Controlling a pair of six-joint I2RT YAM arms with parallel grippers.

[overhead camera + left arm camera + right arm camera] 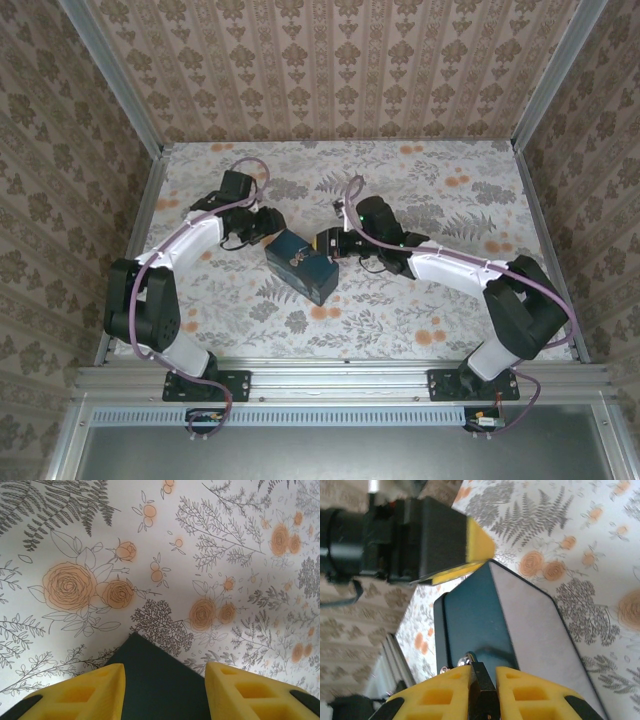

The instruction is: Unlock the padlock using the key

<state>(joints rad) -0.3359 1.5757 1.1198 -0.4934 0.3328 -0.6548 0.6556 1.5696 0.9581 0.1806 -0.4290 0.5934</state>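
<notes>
The padlock is a small dark metal body pinched between the yellow fingers of my right gripper, which is shut on it. Its silvery shackle end meets the top of the dark blue box. In the top view the box lies mid-table, my right gripper at its right end and my left gripper at its left end. My left gripper stands open, its fingers straddling a corner of the box. The key is out of view.
The floral tablecloth covers the table. Patterned walls with metal posts enclose it on three sides. Purple cables loop over both arms. Free room lies behind and in front of the box.
</notes>
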